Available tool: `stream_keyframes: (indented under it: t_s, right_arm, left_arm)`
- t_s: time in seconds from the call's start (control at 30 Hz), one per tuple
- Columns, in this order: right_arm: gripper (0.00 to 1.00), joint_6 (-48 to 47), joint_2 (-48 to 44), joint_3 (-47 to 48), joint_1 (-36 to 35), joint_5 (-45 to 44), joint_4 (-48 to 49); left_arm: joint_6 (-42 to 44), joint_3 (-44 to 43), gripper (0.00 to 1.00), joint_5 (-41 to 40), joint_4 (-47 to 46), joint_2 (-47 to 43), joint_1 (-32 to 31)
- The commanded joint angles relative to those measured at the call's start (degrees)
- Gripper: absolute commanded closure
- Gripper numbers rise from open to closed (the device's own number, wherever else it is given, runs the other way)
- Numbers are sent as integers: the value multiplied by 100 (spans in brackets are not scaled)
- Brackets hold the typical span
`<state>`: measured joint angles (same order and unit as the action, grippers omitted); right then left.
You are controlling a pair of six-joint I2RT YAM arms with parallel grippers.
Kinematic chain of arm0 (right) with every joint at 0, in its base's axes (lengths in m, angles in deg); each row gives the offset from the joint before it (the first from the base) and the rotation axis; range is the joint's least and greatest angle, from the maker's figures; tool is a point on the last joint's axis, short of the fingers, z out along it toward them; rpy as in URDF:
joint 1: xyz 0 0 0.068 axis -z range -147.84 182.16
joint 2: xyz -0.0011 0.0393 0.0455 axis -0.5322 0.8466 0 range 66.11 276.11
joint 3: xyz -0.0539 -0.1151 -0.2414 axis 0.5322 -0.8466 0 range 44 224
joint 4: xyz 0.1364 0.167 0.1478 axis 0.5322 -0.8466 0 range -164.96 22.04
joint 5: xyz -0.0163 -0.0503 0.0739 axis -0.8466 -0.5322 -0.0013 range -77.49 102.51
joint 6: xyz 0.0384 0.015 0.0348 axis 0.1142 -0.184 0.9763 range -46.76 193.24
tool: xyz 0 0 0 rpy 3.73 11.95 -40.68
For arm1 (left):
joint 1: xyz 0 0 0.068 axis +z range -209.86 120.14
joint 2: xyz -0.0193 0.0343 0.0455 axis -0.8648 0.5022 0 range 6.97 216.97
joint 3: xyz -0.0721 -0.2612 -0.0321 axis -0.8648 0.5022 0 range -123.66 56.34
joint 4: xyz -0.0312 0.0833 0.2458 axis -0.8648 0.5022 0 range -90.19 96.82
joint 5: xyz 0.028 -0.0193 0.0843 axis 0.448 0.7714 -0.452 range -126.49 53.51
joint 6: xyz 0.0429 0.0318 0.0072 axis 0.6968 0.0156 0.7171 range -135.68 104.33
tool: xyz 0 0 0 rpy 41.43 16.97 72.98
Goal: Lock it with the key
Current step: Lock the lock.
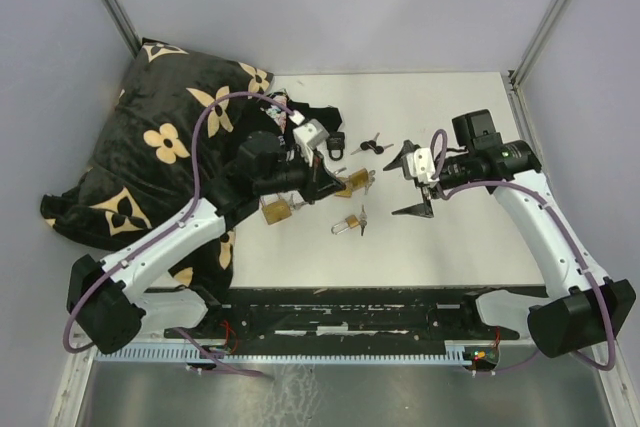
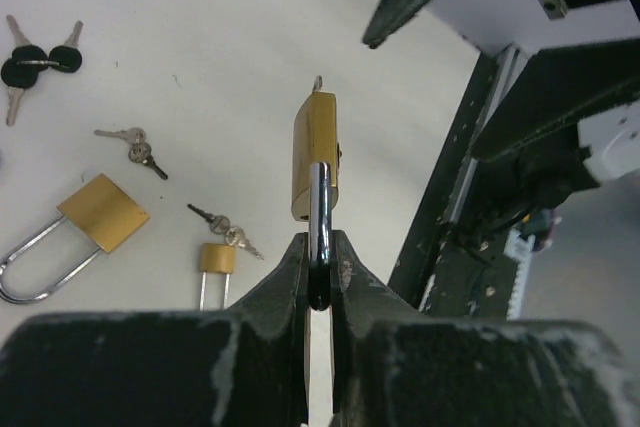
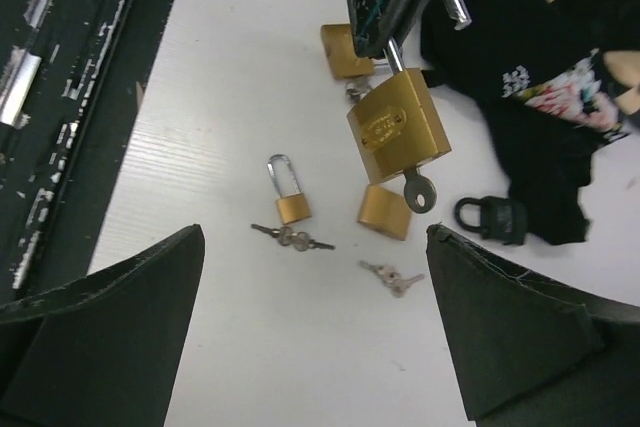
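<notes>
Padlock (image 3: 397,127), a brass one, is held in the air above the white table (image 1: 450,247), a little left of the middle. A black pillow (image 1: 170,147) with tan flowers fills the far left corner. The left gripper (image 2: 320,269) is clamped on the padlock's shackle. The right gripper (image 1: 395,190) is spread wide and holds nothing, just right of the padlock. On the table lie a big lock (image 2: 100,212), a black lock (image 3: 495,217), a small lock (image 3: 291,205) and loose keys (image 3: 392,277). A key (image 3: 420,190) sits in the padlock's keyhole.
</notes>
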<state>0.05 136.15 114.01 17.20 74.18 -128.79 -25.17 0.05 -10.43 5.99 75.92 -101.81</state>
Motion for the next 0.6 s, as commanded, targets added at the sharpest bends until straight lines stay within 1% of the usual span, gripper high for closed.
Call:
stream_keyframes:
  t_s: [0.0, 0.07, 0.13, 0.2, 0.3, 0.37, 0.43, 0.47, 0.5, 0.57]
  right_arm:
    - [1, -792, 6, 595, -4, 475, -147]
    - [1, -877, -16, 687, 3, 628, -199]
    - [1, -880, -32, 819, -6, 636, -95]
    - [1, -928, 31, 1090, -41, 642, -206]
    - [2, -1021, 95, 1404, -251, 609, -301]
    - [5, -703, 147, 1569, -383, 490, -109]
    - [8, 66, 179, 1625, -427, 238, 379]
    - [9, 549, 210, 1638, -428, 38, 669]
    - [10, 840, 212, 1615, -425, -221, 908]
    - [11, 845, 175, 1489, -428, -537, 1048]
  left_arm:
    - [-2353, -320, 97, 1080, -961, -42, 682]
    - [-3248, -393, 97, 1405, -1028, 95, 975]
    - [-4066, -369, 97, 1608, -1293, 171, 1076]
    - [-4690, -356, 97, 1699, -1677, 227, 1092]
    - [-5368, -462, 97, 1804, -2083, 317, 1093]
    - [-5362, -673, 97, 1923, -1999, 401, 1089]
    - [-4920, -965, 97, 2063, -1415, 503, 1079]
    - [-4711, -1073, 97, 2076, -1119, 527, 1083]
    - [-4611, -1110, 97, 2093, -843, 531, 1084]
    - [-4738, -992, 97, 2198, -886, 503, 1080]
